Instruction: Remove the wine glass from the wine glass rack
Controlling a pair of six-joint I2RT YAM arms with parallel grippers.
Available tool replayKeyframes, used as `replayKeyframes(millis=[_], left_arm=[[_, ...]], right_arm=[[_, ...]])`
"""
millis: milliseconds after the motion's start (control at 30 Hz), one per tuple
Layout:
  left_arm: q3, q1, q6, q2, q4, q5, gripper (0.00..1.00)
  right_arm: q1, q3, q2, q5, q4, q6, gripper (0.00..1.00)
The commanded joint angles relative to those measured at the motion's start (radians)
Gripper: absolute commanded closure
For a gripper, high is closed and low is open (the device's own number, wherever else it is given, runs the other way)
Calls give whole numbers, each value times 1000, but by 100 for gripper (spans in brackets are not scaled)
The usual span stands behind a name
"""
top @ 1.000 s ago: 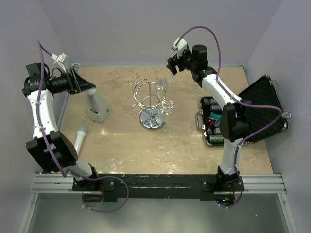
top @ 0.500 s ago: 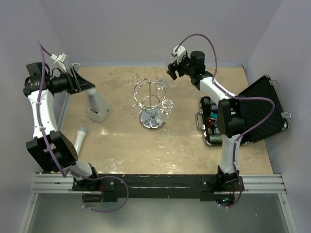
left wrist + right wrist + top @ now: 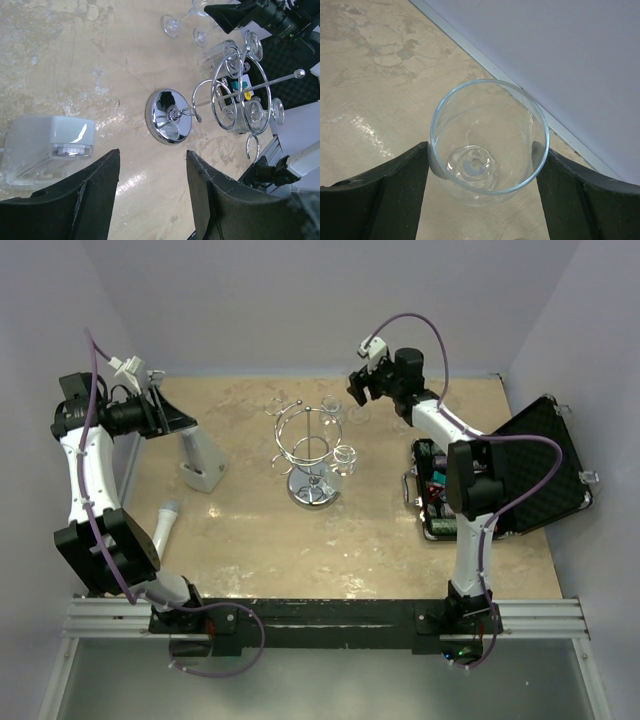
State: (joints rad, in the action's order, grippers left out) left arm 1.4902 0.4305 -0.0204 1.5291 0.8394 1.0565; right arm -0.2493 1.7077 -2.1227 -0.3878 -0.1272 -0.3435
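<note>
The chrome wine glass rack stands mid-table, with a clear glass hanging on its right side. It also shows in the left wrist view, where its round base and several hung glasses are visible. My right gripper is at the far side of the table, shut on the bowl of an upright wine glass; both fingers touch the bowl. Another glass stands just right of it. My left gripper is open and empty at the far left.
A white wedge-shaped block lies left of the rack, also in the left wrist view. A grey-white cylinder lies near the left arm. An open black case with items inside sits at the right edge. The back wall is close behind the right gripper.
My right gripper has come down towards the table at the back, carrying the glass. The left arm has barely moved.
</note>
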Motion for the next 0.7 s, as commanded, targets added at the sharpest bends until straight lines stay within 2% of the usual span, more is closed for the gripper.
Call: replayKeyframes(millis=[0,267,500,667], left_arm=[[-2,-4,-27,-34,0,-4,41],[-5,-4,-27,-30,-6,2,40],[-13,-7,-55,-38,-3,17,40],[-33,-10,-67,-46,-37,0,40]], right_arm=[[10,-3,29,-10,-94,21,65],[12,-6,33,1,-75,18,60],[12,-20,58,44,-69,38,41],[13,-42,98,50,-48,29,35]])
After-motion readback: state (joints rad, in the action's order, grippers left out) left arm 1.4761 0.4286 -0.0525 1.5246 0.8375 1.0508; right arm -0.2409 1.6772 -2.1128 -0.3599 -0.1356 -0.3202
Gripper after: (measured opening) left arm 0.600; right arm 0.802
